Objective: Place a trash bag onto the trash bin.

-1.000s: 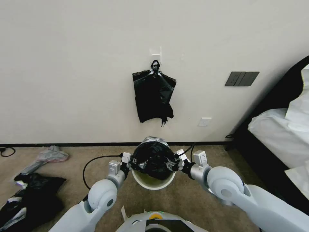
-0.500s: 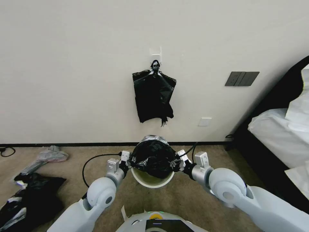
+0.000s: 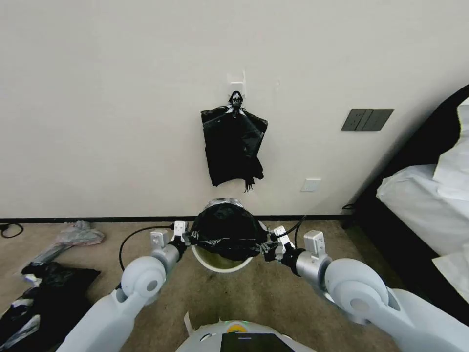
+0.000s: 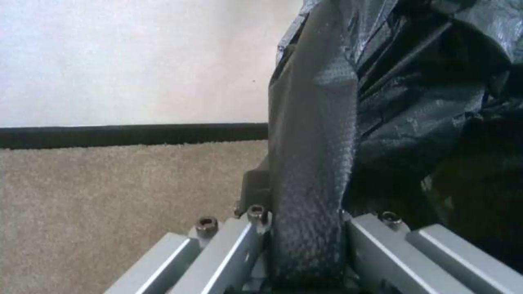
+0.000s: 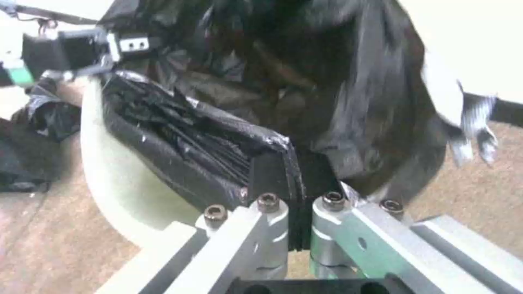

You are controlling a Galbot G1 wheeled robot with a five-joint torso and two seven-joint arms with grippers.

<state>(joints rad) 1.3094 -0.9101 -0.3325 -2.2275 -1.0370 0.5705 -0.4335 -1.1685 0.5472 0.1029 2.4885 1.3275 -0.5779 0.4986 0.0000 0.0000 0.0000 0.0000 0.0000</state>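
The cream-white trash bin [image 3: 215, 262] stands on the carpet in front of me, near the wall. A thin black trash bag [image 3: 225, 231] is stretched open over the bin's mouth, sagging into it. My left gripper [image 3: 186, 238] is shut on the bag's left edge, and my right gripper [image 3: 266, 248] is shut on its right edge. In the left wrist view a taut strip of the trash bag [image 4: 310, 196] runs between the fingers. The right wrist view shows folded film of the trash bag [image 5: 218, 139] pinched by the fingers beside the trash bin's rim [image 5: 109, 171].
A bundle of black bags [image 3: 233, 144] hangs from a wall hook above the bin. A black heap [image 3: 44, 293] and a grey bag [image 3: 73, 237] lie on the carpet at left. A bed [image 3: 430, 210] stands at right. A cable [image 3: 132, 242] trails by the left arm.
My left gripper has carried its side of the bag's mouth leftward and farther toward the wall, pulling the mouth wider apart. The bin now appears shifted left with the bag covering more of its opening.
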